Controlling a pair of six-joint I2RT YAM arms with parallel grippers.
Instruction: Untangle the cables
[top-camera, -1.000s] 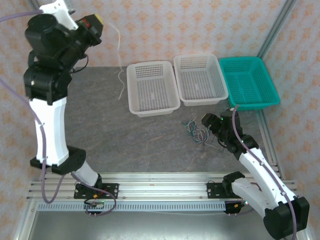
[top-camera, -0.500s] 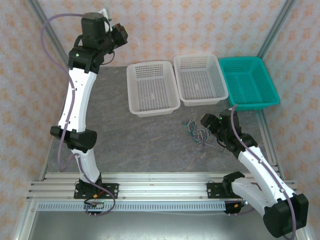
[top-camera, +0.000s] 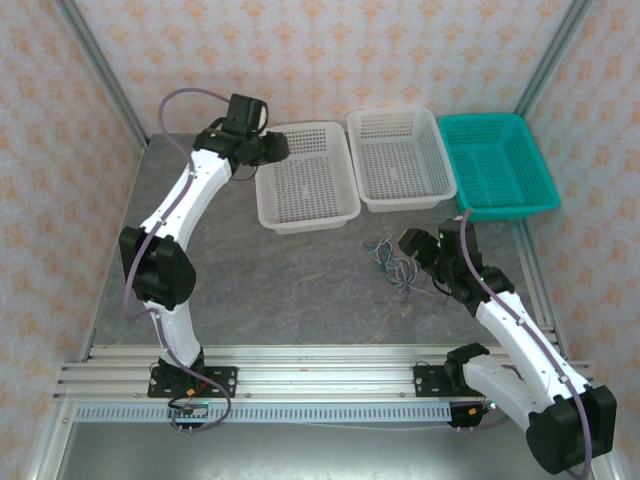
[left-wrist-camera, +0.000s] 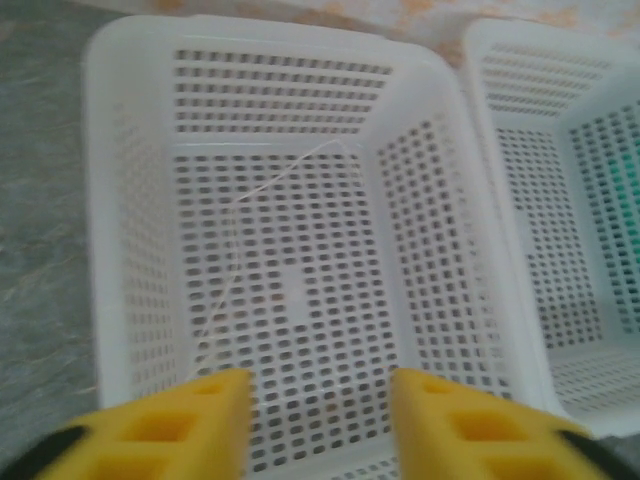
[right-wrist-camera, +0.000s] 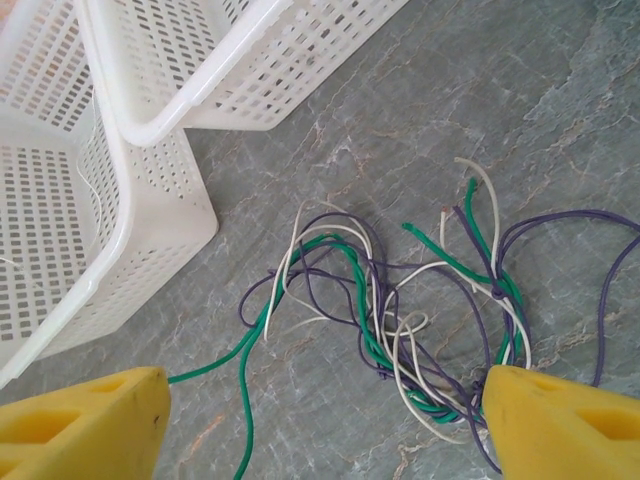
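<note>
Three colours of cable, white, green and purple, lie knotted in one tangle (right-wrist-camera: 400, 300) on the worktop (top-camera: 250, 270), just on the near side of the white baskets. One more thin white cable (left-wrist-camera: 232, 215) lies by itself on the floor of the left basket (left-wrist-camera: 100, 250), loose and bent. The right arm (top-camera: 500, 320) is much the nearer one to the tangle. Its jaws stand wide apart and hold nothing. In the right wrist view the tangle sits just ahead of them, in the gap between the two yellow fingers (right-wrist-camera: 80, 420). The tangle is longer from side to side than from front to back, so it runs across the gap from one finger to the other. One green end trails out toward the left finger. That arm is bent low, with its wrist tipped down at the worktop, so I think a short push forward and down would put a strand between the jaws. The left arm (top-camera: 180, 210) is stretched out long to the far side, well apart from the tangle. Its jaws hang over the left basket, partly apart, with nothing between them.
</note>
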